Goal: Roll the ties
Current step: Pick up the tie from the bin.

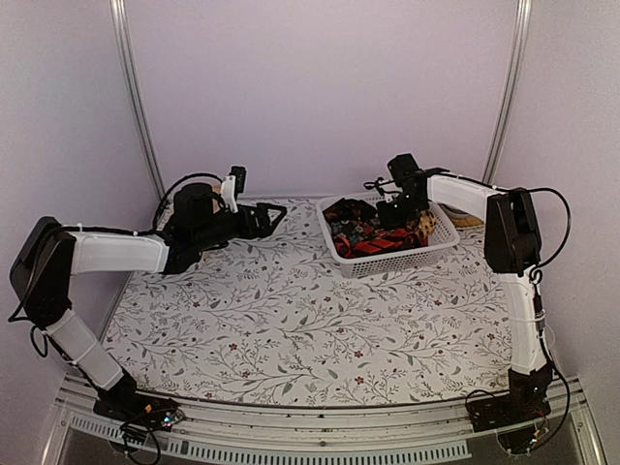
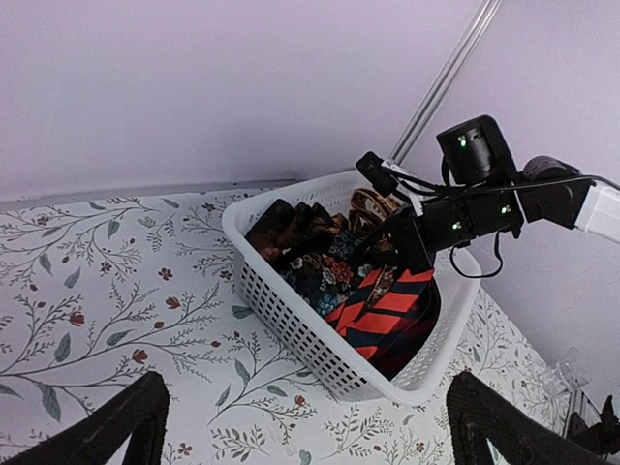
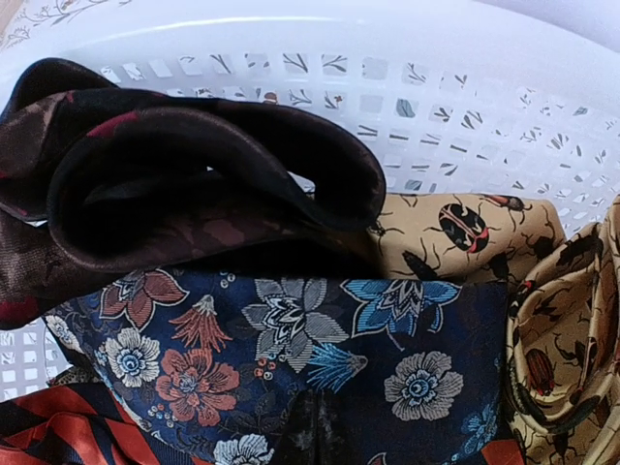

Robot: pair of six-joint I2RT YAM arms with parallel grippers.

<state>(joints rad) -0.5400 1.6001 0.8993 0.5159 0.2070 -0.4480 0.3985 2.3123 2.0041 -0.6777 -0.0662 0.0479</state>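
Entry: you can read no text, label, brand, number or sign in any of the three views; nothing legible to record

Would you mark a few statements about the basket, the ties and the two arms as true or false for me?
1. The white mesh basket holds several ties. True.
2. The left fingers are closed on a tie. False: they are spread wide and hold nothing, above the floral tablecloth.
3. The right fingers reach down into the basket among the ties. True.
4. One tie lies stretched out on the tablecloth. False: every tie in view is inside the basket.
5. The yellow tie has a beetle print. True.
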